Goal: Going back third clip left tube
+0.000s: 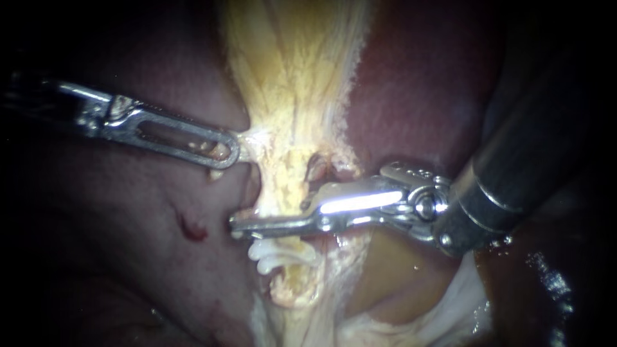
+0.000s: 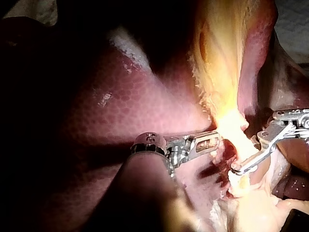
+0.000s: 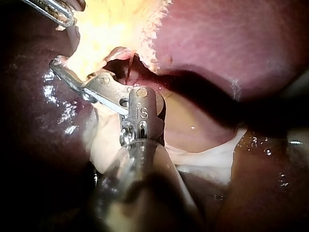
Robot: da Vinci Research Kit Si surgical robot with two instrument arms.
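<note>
**Clips seated on the tube, withdrawal not yet made**

Endoscope view: white clips are seen low in the centre of the frame. They are seated on the yellowish tube that runs from top to bottom, and their number cannot be counted with certainty. Just above them the right instrument, entered from the right, is laid across the tube, with its tip reaching the tube's left side. Whether that tip is apart or together cannot be told. At centre left the left instrument is clamped on a pale tissue strand at the tube's edge, over the dark liver.

Left wrist view: the left instrument is shown closed on tissue beside the tube. The right instrument is seen ahead of it, against the tube's far side. No clip can be made out.

Right wrist view: the right instrument is laid across the tube, and the left instrument is seen beyond its tip.

Clipping is judged done. The backing-out is judged barely begun, since the tip has yet to be drawn clear of the tube.
</note>
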